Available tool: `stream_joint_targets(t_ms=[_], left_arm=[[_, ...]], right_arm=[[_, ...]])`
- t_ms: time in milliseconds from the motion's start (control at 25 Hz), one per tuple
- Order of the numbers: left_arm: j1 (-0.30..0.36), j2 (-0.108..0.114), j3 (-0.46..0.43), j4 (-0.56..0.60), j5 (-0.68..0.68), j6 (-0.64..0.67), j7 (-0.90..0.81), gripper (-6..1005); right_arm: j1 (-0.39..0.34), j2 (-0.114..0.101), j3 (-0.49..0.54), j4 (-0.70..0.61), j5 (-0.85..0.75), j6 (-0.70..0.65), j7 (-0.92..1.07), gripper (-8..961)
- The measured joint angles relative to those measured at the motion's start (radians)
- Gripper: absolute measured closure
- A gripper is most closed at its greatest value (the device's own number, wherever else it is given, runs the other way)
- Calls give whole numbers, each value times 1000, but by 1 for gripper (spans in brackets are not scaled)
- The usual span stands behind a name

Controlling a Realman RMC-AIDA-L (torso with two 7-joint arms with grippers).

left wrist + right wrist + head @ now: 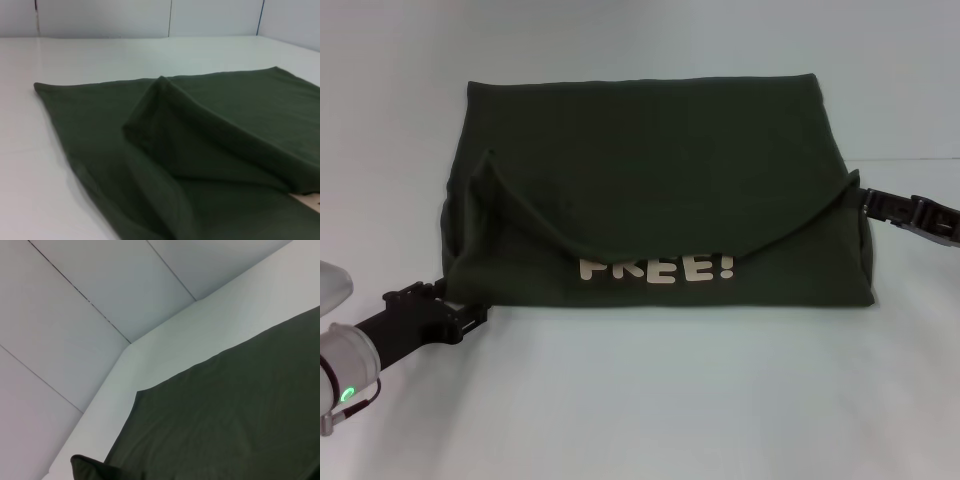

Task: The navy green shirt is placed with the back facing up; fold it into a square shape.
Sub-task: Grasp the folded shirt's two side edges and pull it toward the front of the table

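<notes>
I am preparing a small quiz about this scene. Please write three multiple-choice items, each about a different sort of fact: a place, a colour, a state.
1. Where is the left gripper?
A. at the shirt's near left corner
B. above the shirt's middle
C. at its far edge

2. What colour is the lettering on the navy green shirt?
A. red
B. pale cream
C. blue

3. How does the shirt lie?
A. rolled up
B. spread fully flat
C. partly folded, a flap over the print

Answers: 1 A, its tip meets that corner. 2 B, pale cream "FREE!". 3 C, the flap's edge sags across the letters.
</notes>
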Motion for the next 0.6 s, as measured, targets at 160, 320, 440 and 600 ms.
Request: stream_joint_targets(t_ms=[160, 320, 440, 600], left_arm=[[-2, 0, -3, 0, -6, -36, 22, 430], [-5, 0, -2, 0, -8, -48, 23, 572], [-7, 0, -1, 0, -6, -48, 23, 655], [-9, 1, -1, 0, -3, -49, 21, 752]], right_arm=[[0, 2, 0, 0, 0, 0, -1, 271], [-1, 4, 0, 0, 0, 0, -8, 271], [-3, 5, 0, 0, 0, 0, -8, 272], [-7, 6, 0, 0, 0, -1, -8, 272]])
